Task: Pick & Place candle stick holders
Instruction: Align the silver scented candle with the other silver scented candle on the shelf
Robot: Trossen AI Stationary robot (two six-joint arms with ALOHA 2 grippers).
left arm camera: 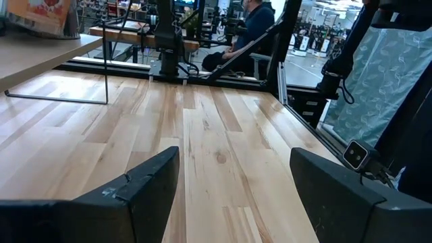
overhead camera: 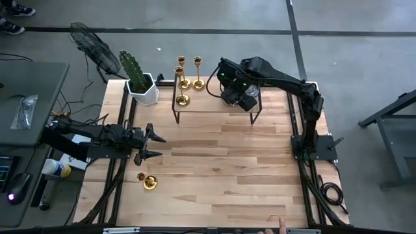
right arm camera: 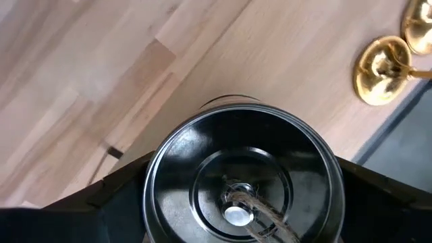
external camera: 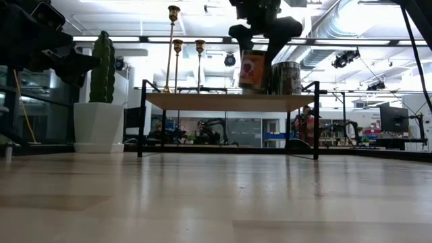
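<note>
Three gold candlesticks (overhead camera: pixel 182 81) stand on their round bases at the left end of a small raised shelf (overhead camera: pixel 214 107) at the table's far side. A fourth gold candlestick (overhead camera: pixel 148 182) stands upright on the table near the left. My right gripper (overhead camera: pixel 235 93) is over the shelf, shut on a round dark metal lidded tin (right arm camera: pixel 239 182) with a knob and twine on top. In the low view an orange-labelled tin (external camera: pixel 252 71) and a silver holder (external camera: pixel 287 77) stand on the shelf under the gripper. My left gripper (overhead camera: pixel 156 144) is open and empty, well above the table's left side. My right gripper comes from above, pointing down, one finger (right arm camera: pixel 115 196) on each side of the tin's round wall (right arm camera: pixel 152 179). I look straight down on its closed lid. The low view shows the tins' bottoms on the shelf top (external camera: pixel 223 101). The pads' contact is hidden by the rim.
A white hexagonal pot with a green cactus (overhead camera: pixel 144 88) stands at the far left beside the shelf. A fan (overhead camera: pixel 91 45) stands beyond the table's far-left corner. A person's fingertip (overhead camera: pixel 281 224) shows at the near edge. The middle of the table is bare wood.
</note>
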